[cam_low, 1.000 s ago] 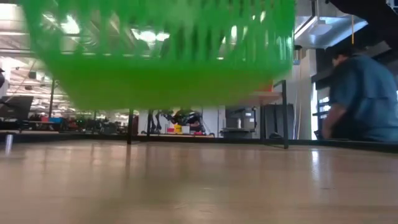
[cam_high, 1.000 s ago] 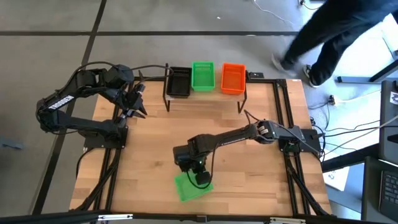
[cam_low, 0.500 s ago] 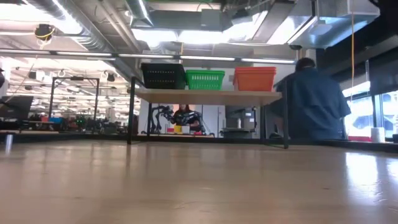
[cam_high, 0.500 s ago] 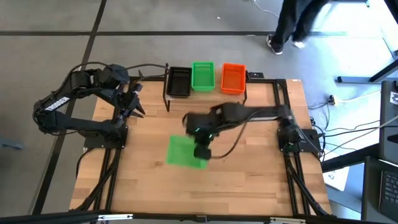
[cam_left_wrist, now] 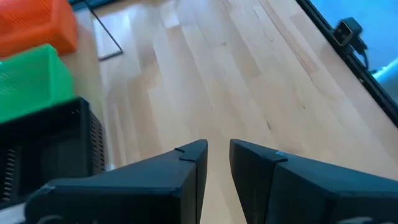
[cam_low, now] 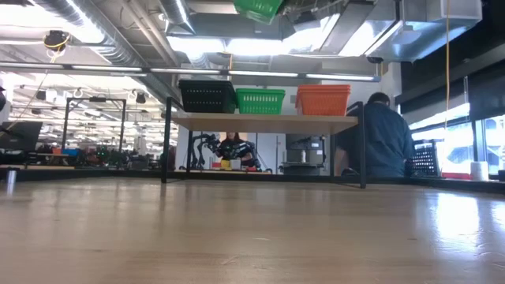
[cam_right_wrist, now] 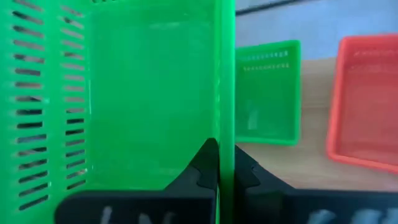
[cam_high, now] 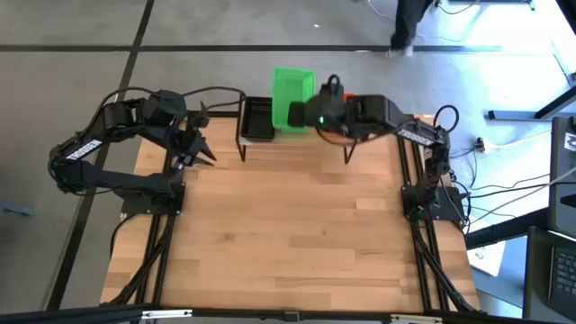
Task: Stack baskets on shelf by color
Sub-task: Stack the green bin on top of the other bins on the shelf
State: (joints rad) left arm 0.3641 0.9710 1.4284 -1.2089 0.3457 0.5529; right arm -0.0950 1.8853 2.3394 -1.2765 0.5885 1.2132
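The right gripper (cam_high: 301, 112) is clamped on the rim of a green basket (cam_high: 292, 88), holding it in the air above the shelf (cam_low: 268, 121) at the table's far edge; the right wrist view shows its fingers (cam_right_wrist: 208, 165) pinching the basket's wall. On the shelf sit a black basket (cam_low: 207, 96) at the left, a second green basket (cam_low: 260, 100) in the middle and an orange basket (cam_low: 323, 99) at the right. The left gripper (cam_high: 200, 153) waits above the table's far left part, beside the shelf, its fingers (cam_left_wrist: 186, 165) slightly apart and empty. A person (cam_low: 387, 142) stands beyond the table.
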